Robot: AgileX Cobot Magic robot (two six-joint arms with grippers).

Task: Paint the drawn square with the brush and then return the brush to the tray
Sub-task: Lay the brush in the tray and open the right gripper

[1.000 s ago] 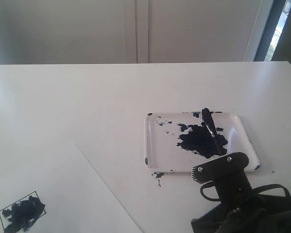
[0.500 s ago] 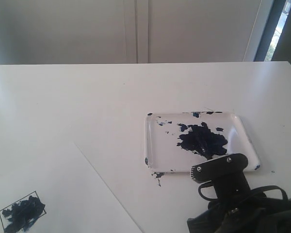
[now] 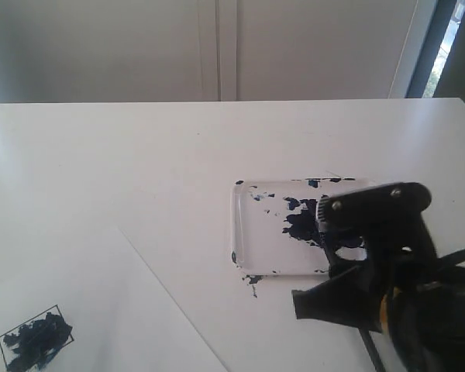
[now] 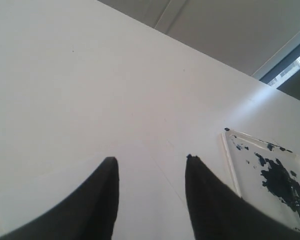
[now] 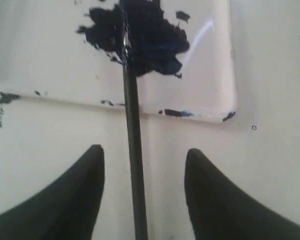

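Plainly the brush lies across the tray edge, untouched between the parted fingers of the right hand.

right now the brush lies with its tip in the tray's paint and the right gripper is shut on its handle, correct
No. The brush does lie with its tip in the tray's paint, but the right gripper is open: the right wrist view shows its fingers apart on either side of the handle.

In the exterior view the tray is partly hidden by the right arm, and the brush is cut off in the right wrist view.
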